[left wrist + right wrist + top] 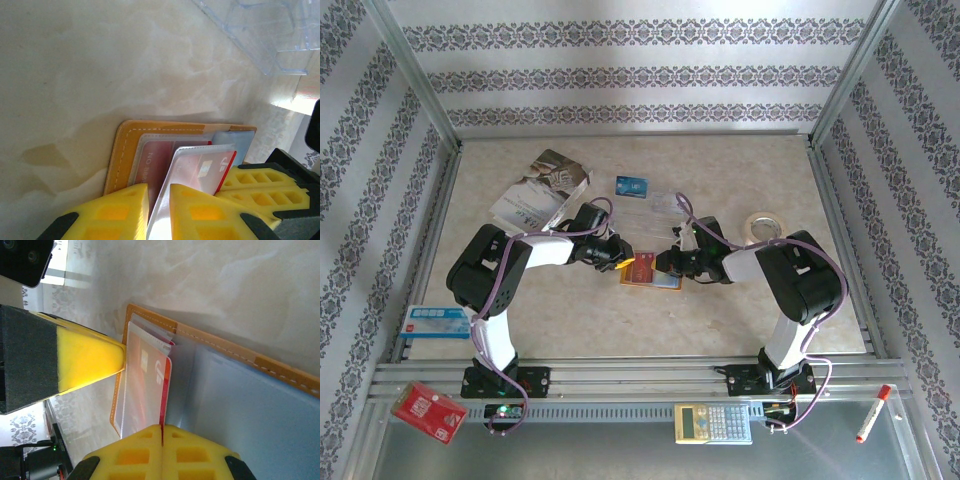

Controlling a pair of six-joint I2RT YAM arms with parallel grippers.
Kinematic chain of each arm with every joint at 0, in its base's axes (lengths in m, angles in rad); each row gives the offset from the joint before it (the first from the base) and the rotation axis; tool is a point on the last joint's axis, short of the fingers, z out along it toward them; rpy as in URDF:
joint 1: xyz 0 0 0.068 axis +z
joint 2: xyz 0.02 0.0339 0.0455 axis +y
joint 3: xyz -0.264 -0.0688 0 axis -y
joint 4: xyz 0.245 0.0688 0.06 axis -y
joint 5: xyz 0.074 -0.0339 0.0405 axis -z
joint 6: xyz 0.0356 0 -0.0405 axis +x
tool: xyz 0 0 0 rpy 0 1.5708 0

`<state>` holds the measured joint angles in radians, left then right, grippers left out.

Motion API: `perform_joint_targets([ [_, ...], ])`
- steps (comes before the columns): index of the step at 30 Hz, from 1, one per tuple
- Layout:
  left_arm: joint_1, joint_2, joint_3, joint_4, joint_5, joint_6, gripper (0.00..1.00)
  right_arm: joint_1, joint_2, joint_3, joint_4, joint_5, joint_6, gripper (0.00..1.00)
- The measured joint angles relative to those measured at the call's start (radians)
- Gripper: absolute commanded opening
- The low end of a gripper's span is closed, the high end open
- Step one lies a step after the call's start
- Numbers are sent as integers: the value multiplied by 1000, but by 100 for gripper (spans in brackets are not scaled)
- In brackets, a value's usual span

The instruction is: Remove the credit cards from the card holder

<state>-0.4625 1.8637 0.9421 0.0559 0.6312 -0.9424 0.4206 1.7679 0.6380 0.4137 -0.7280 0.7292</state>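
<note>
Over orange card holder (122, 155), right gripper pinches glossy red card (200, 167); left gripper partly open.

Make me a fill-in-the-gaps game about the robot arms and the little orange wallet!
The small orange bifold card holder lies ___ on the beige table. The thin flat plastic card lying alone beyond it is ___. The right gripper pinches a credit card with a chip, coloured ___. The right gripper, at the holder's middle, is ___.
Missing words: open; blue; red; shut.
</note>
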Motion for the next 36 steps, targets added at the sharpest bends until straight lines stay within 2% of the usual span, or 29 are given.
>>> perform_joint_targets([
  [6,0,0,0,-1,0,0,21,0,0,-6,26,-23,0,11],
  [12,1,0,0,-4,0,0,21,1,0,-6,48,-40,0,4],
  [21,5,0,0,-4,7,0,20,1,0,-6,53,-46,0,0],
  [29,4,-52,0,6,24,0,20,1,34,-1,48,-48,12,0],
  [36,2,-37,1,13,5,-1,18,1,35,1,47,-48,27,0],
])
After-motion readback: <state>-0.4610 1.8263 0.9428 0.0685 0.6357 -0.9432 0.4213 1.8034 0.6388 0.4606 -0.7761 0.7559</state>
